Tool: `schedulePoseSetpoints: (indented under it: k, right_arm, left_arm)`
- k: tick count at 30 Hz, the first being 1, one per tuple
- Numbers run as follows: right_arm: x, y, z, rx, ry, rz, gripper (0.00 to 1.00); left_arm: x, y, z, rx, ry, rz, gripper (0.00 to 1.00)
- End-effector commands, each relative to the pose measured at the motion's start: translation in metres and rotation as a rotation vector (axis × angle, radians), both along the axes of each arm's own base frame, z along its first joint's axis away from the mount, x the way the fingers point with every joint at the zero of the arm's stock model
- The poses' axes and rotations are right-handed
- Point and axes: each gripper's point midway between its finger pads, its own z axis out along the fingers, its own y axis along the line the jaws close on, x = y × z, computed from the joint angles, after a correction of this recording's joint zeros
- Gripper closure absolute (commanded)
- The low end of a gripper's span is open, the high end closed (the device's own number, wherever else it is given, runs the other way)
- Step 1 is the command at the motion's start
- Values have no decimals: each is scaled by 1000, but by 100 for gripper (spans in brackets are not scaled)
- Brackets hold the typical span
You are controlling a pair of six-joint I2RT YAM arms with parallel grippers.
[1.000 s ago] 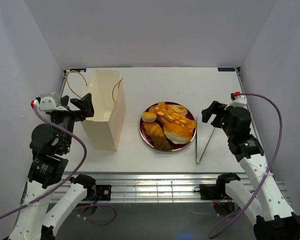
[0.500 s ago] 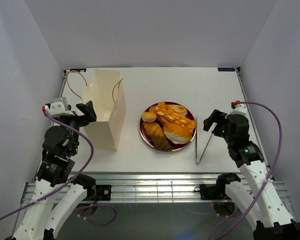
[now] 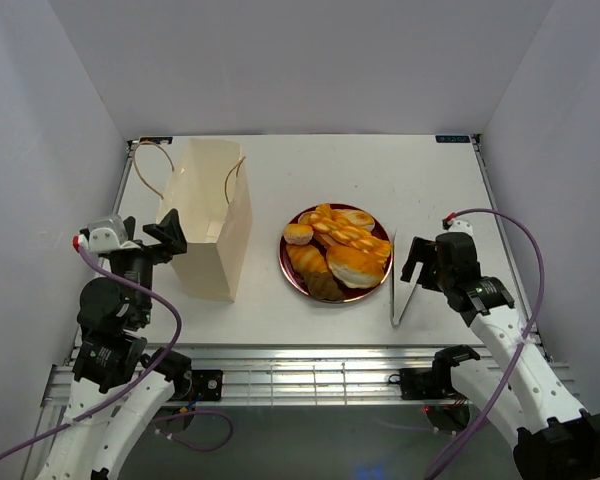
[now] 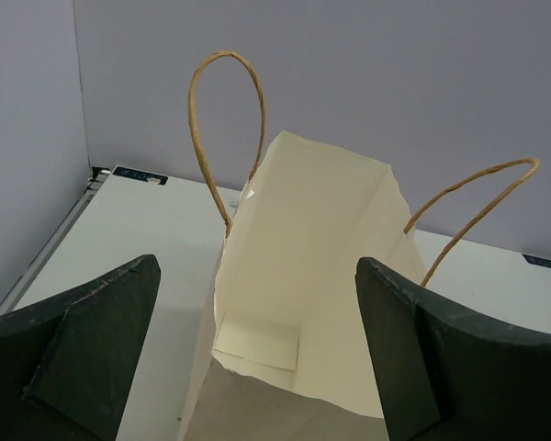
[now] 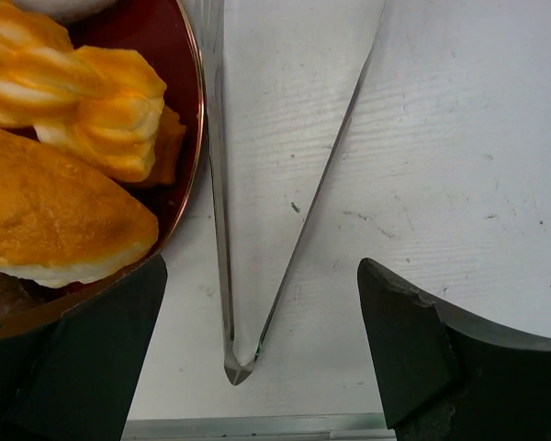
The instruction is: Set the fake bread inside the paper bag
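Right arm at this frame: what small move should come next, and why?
Probably lower the right gripper straight down and close on the metal tongs. Its jaws stand open, one on each side of the tongs' joined end, which lie flat beside the red plate. All the fake bread sits on that plate, and the paper bag stands open with nothing visible inside.
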Motion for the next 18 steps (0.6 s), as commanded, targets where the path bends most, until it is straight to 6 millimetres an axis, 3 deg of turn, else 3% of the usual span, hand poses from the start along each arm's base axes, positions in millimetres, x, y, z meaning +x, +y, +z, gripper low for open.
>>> schedulePoseSetpoints:
  k: [1, 4, 10, 18]
  right_arm:
    - [-2, 9, -12, -9, 64, 29, 10]
    - [-1, 21, -20, 33, 63, 36, 10]
    - [-7, 17, -52, 0, 114, -3, 10]
    - [-1, 23, -65, -6, 109, 12, 10]
  left_arm:
    - [-1, 0, -1, 6, -9, 0, 2]
    - [-2, 1, -2, 14, -13, 3, 2]
    - [-1, -1, -5, 18, -7, -9, 2]
    - [-1, -1, -7, 16, -2, -4, 2]
